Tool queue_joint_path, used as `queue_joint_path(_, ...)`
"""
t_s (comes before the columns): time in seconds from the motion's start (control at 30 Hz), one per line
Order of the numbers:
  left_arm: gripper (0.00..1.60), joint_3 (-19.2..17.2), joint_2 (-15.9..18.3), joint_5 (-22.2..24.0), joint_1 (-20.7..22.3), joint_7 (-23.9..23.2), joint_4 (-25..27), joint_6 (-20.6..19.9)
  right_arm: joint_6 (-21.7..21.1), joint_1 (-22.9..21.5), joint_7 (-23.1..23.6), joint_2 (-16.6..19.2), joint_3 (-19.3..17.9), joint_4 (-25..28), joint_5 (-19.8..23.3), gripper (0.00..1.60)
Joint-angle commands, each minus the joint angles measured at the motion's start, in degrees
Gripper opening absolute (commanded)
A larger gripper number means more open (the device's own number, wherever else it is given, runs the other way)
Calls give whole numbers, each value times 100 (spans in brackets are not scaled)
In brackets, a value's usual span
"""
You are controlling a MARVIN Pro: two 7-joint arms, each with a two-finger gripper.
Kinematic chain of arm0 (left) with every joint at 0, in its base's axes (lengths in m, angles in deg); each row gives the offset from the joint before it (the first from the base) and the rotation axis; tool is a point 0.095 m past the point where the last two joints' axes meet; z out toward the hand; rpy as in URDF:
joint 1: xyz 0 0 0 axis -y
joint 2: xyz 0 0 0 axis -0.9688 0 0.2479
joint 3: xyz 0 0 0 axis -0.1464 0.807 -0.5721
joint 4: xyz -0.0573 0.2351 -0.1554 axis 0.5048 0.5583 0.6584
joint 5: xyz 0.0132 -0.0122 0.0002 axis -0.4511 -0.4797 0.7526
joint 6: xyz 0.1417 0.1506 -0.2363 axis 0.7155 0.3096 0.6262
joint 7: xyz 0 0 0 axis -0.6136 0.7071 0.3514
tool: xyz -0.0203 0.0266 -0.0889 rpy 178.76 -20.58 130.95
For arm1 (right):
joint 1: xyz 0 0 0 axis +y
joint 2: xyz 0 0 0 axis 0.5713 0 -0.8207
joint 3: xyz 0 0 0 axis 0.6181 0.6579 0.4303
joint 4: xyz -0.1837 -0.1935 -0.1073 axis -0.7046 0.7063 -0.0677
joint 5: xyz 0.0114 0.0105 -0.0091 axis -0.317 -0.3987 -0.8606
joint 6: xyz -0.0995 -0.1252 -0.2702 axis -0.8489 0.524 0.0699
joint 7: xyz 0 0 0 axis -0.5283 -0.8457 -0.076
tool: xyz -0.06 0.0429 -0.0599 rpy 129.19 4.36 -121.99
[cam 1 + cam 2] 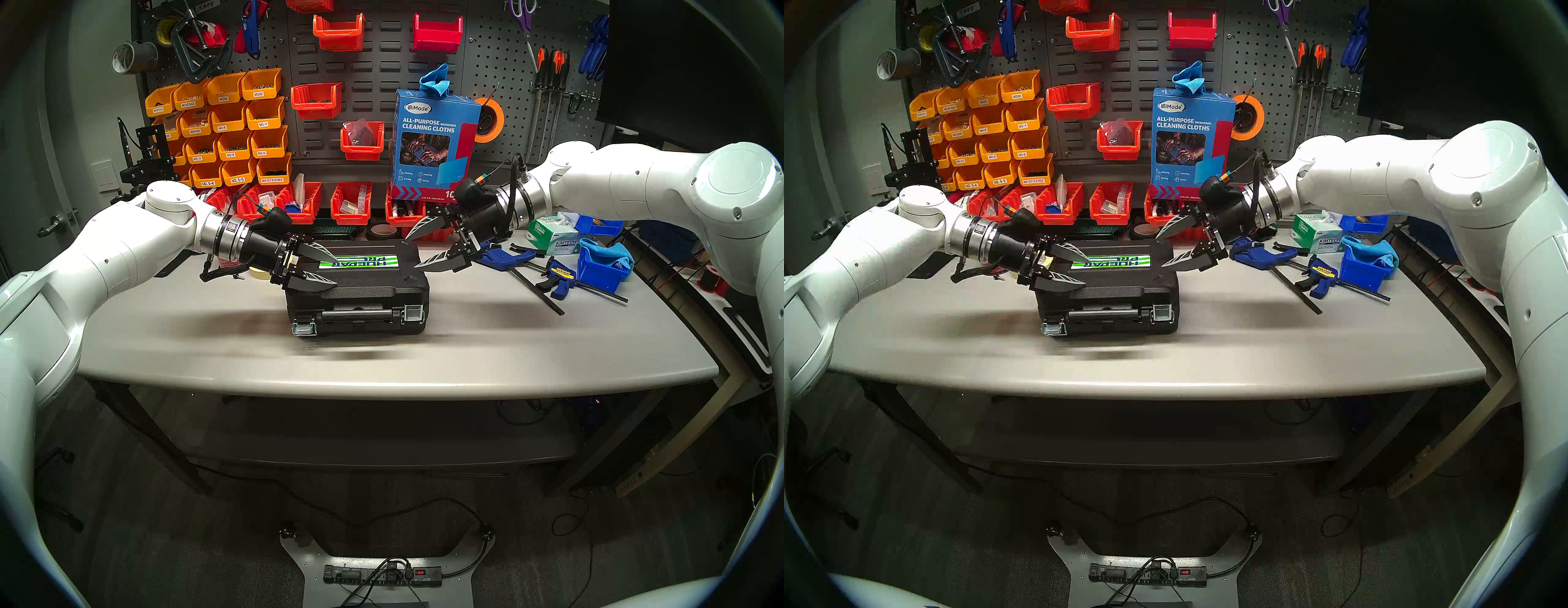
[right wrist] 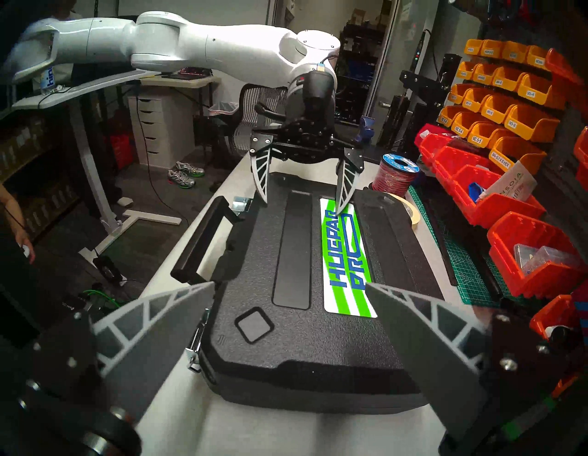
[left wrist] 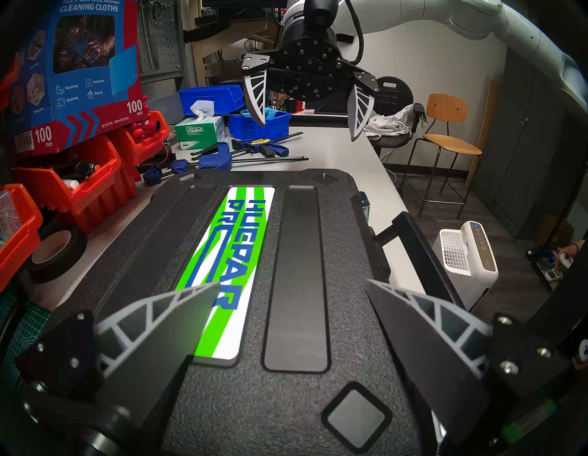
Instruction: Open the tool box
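The tool box (image 1: 360, 293) is lying flat near the middle of the table (image 1: 212, 339), lid up, with its handle (image 1: 356, 315) and both latches facing the near edge. The left latch (image 1: 304, 329) is hanging flipped down and out, so it appears released; the right latch (image 1: 413, 313) is sitting flat against the front wall, so it appears fastened. The lid is resting closed on the base.

Farther in, the left hand (image 1: 324, 268) is hovering over the left end of the lid, its fingers spread wide and holding nothing. One fingertip is lying over the striped label (image 3: 232, 270); whether it is touching the lid cannot be told. This placement is probably serving to steady the case.

The right hand (image 1: 424, 248) is hanging at the far right corner of the tool box, also spread wide and empty, clear of the lid. It is well placed to drop toward the right latch, judged the remaining step before lifting.

Beyond it, bar clamps (image 1: 547, 276) and a cleaning-cloths box (image 1: 432, 144) are standing apart from the work area
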Motion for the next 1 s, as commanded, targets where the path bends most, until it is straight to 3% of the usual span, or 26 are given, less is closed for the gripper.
queue_joint_path(0.0,160,2,-15,-2,-6,6,-17,7,-35,-221,345,248,-187,105,-90,160)
queue_joint_path(0.2,160,-1,-16,-4,-7,5,-17,7,46,-305,345,274,-172,108,-356,160)
queue_joint_path(0.5,160,-5,-18,-7,-8,2,-21,7,159,-443,345,562,-227,707,-681,160)
queue_joint_path(0.97,160,-10,-18,-12,-10,1,-19,4,30,-1138,345,723,-237,1443,-1171,160)
